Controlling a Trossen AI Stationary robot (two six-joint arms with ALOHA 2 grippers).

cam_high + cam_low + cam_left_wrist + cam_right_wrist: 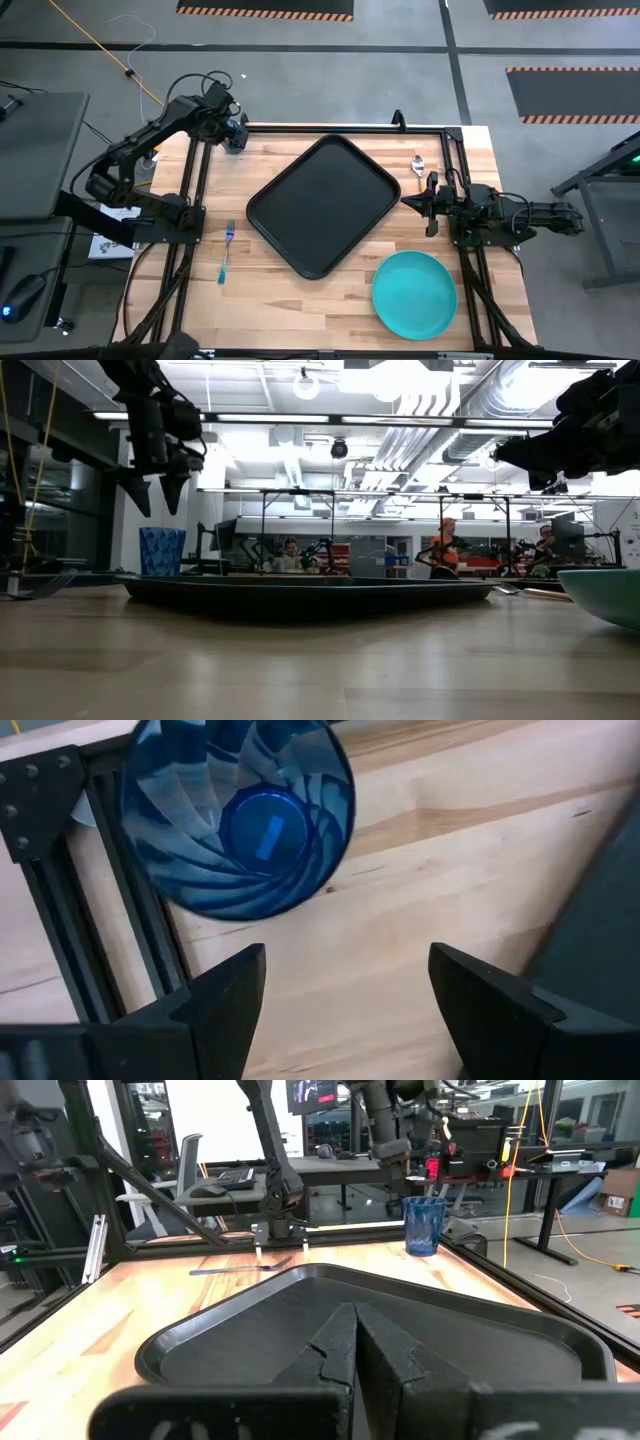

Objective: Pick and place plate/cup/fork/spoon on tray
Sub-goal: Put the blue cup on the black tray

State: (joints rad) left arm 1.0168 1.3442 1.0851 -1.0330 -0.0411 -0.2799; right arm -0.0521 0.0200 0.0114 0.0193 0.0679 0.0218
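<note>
The left tool hangs open above the cup, standing at the tabletop's far-left corner; lower it squarely, straddling the rim, before closing; the right tool, closed and empty, waits beside the tray; the spoon is partly hidden.

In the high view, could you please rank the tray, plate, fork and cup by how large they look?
1. The tray, clearly largest.
2. The plate.
3. The fork, long but very slim.
4. The cup, mostly hidden under the left hand, so its place against the fork is unsure.
</note>
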